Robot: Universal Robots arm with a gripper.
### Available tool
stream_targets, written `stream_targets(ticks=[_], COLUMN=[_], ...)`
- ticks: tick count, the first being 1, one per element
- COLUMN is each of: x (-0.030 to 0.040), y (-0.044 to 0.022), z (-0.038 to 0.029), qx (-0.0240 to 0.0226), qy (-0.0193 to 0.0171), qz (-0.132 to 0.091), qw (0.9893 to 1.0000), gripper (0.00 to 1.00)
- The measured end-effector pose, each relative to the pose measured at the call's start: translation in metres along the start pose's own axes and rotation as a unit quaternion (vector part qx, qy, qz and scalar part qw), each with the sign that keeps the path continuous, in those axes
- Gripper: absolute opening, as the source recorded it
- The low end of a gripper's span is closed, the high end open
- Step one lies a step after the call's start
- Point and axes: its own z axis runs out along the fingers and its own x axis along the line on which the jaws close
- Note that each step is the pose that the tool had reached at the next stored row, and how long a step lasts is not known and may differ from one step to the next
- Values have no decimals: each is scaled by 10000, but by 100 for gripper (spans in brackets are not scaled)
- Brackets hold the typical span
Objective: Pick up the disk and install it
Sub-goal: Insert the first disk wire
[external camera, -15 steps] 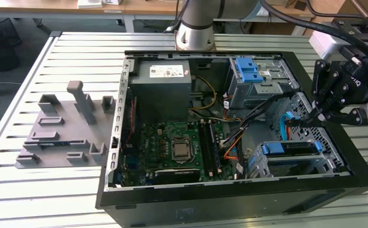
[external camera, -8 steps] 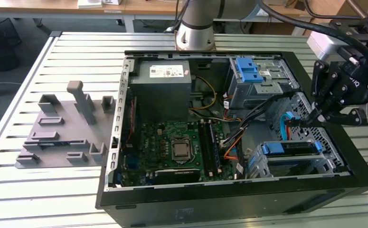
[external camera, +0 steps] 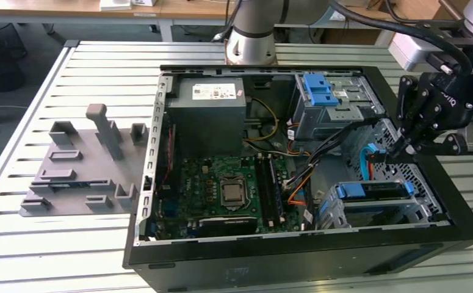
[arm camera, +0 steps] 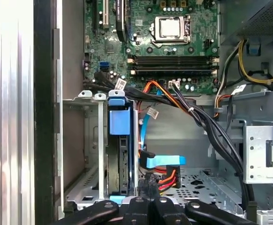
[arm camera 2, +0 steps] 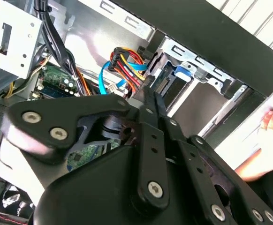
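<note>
The disk (external camera: 370,190), silver in its blue carrier frame, sits inside the lower metal bay (external camera: 419,210) at the case's near corner on the exterior view's right. In the first wrist view the disk (arm camera: 120,154) stands on edge between the bay's walls, blue tab toward the motherboard. My gripper (external camera: 387,155) hangs just beside that bay, shut, with nothing between its fingers. Its tips (arm camera: 148,180) point at the blue data plug (arm camera: 162,161) and the red-orange power wires (arm camera: 167,178) next to the disk. The second wrist view shows the gripper (arm camera 2: 148,91) close to the disk's connector end (arm camera 2: 164,84).
The open black computer case (external camera: 301,256) lies on a slatted metal table. Inside are the motherboard (external camera: 228,189), a grey power supply box (external camera: 212,101) and an upper bay with a blue latch (external camera: 321,91). A grey fixture (external camera: 82,165) lies outside the case. A person's hand (arm camera 2: 268,122) rests by the case wall.
</note>
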Motion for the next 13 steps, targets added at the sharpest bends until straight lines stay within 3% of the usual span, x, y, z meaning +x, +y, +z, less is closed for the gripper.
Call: stream_targets(ticks=[1, 2, 7, 8, 13], x=[-9, -15, -39, -43, -75], y=[0, 1, 1, 1, 2], z=[5, 11, 38, 41, 52], qx=[0, 0, 0, 0, 0], qy=[0, -1, 0, -1, 5], qz=[3, 6, 11, 12, 12], qw=[10000, 10000, 10000, 10000, 10000], gripper=[11, 18, 19, 25, 25])
